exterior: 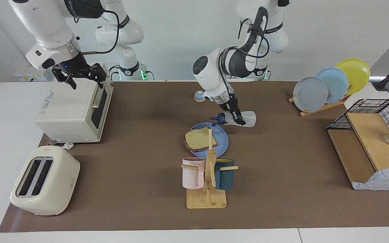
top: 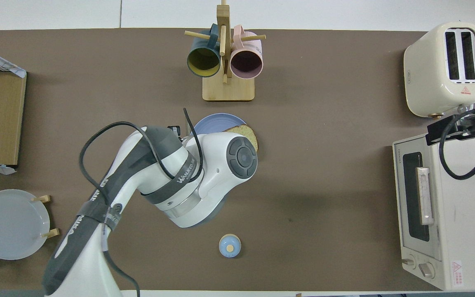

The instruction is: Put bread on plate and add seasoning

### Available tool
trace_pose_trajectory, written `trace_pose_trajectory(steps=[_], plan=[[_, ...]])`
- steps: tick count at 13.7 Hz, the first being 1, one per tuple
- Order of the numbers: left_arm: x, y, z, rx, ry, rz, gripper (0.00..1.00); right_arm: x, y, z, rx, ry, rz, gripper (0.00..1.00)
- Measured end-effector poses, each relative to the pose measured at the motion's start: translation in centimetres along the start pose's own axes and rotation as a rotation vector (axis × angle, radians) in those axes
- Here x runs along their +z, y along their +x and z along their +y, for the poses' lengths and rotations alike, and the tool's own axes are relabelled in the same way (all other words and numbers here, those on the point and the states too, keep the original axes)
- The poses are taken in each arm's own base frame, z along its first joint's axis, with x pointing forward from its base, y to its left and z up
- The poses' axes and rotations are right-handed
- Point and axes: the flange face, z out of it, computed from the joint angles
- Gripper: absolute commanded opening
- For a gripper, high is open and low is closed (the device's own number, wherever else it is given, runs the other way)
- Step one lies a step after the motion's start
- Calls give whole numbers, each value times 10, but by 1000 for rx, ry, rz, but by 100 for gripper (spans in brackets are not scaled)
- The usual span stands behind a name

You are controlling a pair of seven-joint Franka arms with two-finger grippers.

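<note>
The bread (exterior: 199,139) lies flat on the blue plate (exterior: 223,135), near the middle of the table. My left gripper (exterior: 237,118) is shut on the seasoning (exterior: 249,118), a translucent bottle held sideways in the air. Its navy cap (exterior: 218,118) points at the plate's rim on the robots' side. In the overhead view my left arm covers the bottle and most of the plate (top: 217,120); only a corner of the bread (top: 249,135) shows. My right gripper (exterior: 79,76) hangs open and holds nothing above the toaster oven (exterior: 73,108).
A mug rack (exterior: 206,189) with a pink and a teal mug stands just past the plate. A bell (exterior: 199,97) sits nearer the robots. A toaster (exterior: 44,180) is at the right arm's end; a plate rack (exterior: 329,84) and wire shelf (exterior: 370,145) at the left arm's.
</note>
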Motion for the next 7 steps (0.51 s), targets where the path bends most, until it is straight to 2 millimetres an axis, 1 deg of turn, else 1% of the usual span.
trace_pose_trajectory(steps=[2,4,7], plan=[[9,19,1,17,18,-86,0,-2,2,17,19,3,22,100],[14,29,5,26,31,-140,0,-2,3,23,29,4,29,100],[15,24,3,27,47,-200,0,-3,3,22,27,4,36,100]])
